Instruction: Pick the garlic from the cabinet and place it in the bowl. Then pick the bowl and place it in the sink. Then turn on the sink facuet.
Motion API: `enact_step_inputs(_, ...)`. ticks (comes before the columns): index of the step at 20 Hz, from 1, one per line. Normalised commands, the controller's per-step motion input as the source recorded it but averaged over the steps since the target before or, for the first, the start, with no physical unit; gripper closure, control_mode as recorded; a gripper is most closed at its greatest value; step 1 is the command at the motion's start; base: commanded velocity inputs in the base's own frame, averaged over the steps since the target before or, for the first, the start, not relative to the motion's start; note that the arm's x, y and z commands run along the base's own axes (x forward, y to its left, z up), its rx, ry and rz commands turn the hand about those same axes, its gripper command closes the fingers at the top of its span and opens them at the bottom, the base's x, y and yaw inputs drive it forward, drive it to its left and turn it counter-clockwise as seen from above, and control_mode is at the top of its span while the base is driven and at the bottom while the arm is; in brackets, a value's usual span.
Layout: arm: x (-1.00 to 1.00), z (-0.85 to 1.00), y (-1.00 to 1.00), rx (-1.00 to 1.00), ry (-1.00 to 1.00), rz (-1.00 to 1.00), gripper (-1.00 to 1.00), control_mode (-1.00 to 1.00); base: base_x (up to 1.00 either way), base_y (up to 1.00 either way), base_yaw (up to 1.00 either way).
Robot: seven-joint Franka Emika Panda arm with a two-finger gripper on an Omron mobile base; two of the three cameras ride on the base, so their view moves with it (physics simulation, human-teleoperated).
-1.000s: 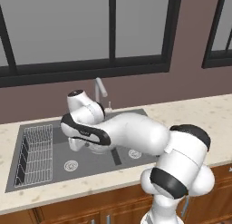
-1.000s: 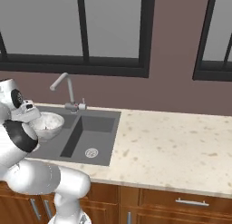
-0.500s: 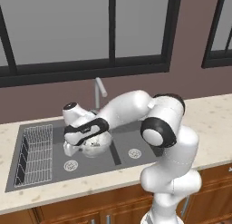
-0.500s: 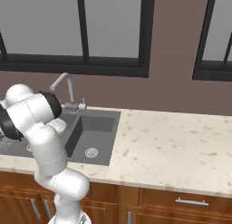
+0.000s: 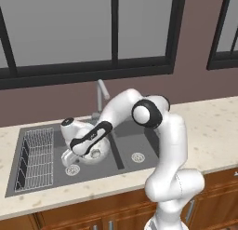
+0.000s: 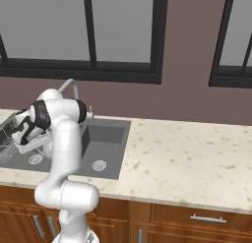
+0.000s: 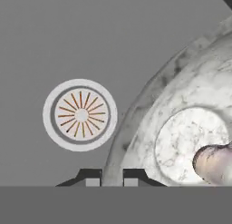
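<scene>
The end effector (image 7: 112, 177) is pinching the rim of the bowl (image 7: 181, 119) between its nearly closed fingertips and is holding it low inside the sink (image 5: 122, 141). The garlic (image 7: 214, 163) is lying inside the bowl, off to one side of the end effector, and a round drain (image 7: 80, 114) is sitting on the basin floor just beyond the fingertips. Judging by this, the bowl-to-sink step is finishing. Next comes opening the fingers, lifting clear, then reaching behind for the faucet (image 5: 101, 95).
</scene>
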Motion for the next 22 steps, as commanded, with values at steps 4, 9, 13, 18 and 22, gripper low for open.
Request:
enact_step_inputs(4, 0.49, -0.57, 0.12, 0.0, 0.0, -0.09, 1.0, -1.0, 0.0, 0.0, 0.0)
enact_step_inputs(9, -0.09, 0.08, 0.02, 0.01, 0.0, -0.06, -1.0, -1.0, 0.0, 0.0, 0.0)
enact_step_inputs(13, -0.09, 0.58, 0.0, 0.07, -0.01, -0.06, -1.0, -1.0, 0.0, 0.0, 0.0)
enact_step_inputs(18, -0.33, 0.75, -0.01, 0.07, -0.06, -0.05, -1.0, -1.0, 0.0, 0.0, 0.0)
enact_step_inputs(22, -0.57, 0.82, -0.11, 0.09, -0.1, -0.05, -1.0, -1.0, 0.0, 0.0, 0.0)
